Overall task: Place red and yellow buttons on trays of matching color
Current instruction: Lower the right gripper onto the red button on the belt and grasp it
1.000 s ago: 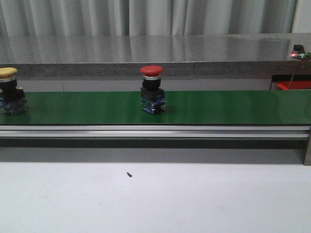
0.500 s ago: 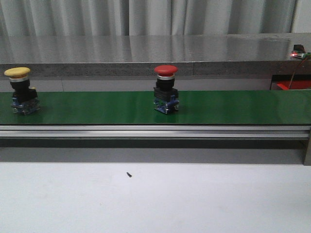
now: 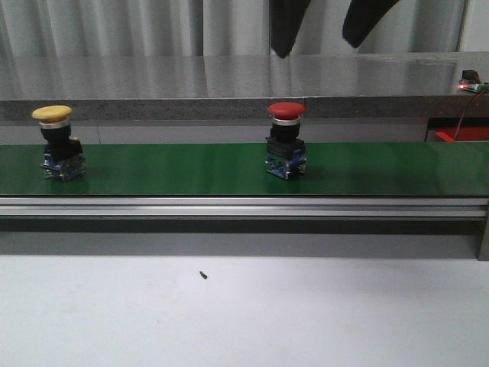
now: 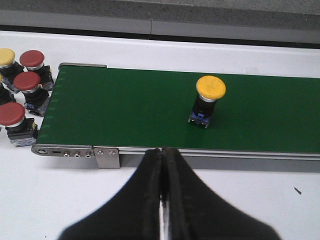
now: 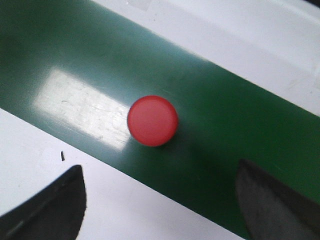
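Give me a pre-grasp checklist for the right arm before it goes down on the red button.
1. Right gripper open: ok, fingers spread wide in the right wrist view.
2. Right gripper above the red button: ok, the cap sits between the fingers from above.
3. Red button upright on the green belt: ok.
4. Space around the red button: ok, the yellow button stands well off towards the robot's left.
5. Left gripper out of the way: ok, shut and facing the yellow button.
6. Red tray in reach: cannot tell, no tray clearly in view.
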You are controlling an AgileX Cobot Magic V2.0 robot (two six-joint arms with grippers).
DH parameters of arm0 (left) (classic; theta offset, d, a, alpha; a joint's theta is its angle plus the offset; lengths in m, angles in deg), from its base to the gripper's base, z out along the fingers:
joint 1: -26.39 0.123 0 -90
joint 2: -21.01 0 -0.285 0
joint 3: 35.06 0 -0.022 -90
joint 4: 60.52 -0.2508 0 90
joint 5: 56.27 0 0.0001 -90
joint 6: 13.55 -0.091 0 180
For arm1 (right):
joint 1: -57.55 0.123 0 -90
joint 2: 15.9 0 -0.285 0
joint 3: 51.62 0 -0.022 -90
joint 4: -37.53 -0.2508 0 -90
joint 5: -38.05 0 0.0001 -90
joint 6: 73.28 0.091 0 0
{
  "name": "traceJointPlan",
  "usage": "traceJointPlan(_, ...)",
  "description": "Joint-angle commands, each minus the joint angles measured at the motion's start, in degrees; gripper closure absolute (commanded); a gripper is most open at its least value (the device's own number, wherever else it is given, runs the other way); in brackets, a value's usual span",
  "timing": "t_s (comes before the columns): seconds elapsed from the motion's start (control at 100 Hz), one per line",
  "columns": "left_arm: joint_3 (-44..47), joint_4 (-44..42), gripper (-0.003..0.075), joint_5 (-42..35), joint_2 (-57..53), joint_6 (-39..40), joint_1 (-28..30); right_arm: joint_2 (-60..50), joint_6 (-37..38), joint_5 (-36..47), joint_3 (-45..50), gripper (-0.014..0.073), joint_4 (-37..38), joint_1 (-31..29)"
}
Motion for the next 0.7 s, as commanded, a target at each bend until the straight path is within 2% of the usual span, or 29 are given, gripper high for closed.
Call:
traceJointPlan(0.0, -1.5, 0.7, 0.074, -4.0, -0.1, 0.1, -0.4, 0.6, -2.0, -1.1, -4.4, -0.0012, -1.3, 0.0)
traceJointPlan(0.21, -1.5, 0.7, 0.074, -4.0, -0.1, 0.1, -0.4, 4.9, -2.9, -1.3, -5.7, -0.0012, -1.1, -0.7)
traceJointPlan(0.43, -1.5, 0.7, 0.074, -4.0, -0.1, 0.1, -0.4, 8.1, -4.1, -1.3, -5.7, -0.0012, -1.3, -5.2)
traceJointPlan(0.62, -1.5, 0.7, 0.074, -4.3, -0.1, 0.1, -0.4, 10.1, -9.4, -1.3, -5.7, -0.0008, -8.5, -8.0)
traceJointPlan(0.69, -1.5, 0.7, 0.074, -4.4, -0.1, 0.1, -0.4, 10.7, -9.4, -1.2, -5.7, 0.0043, -9.7, -8.5)
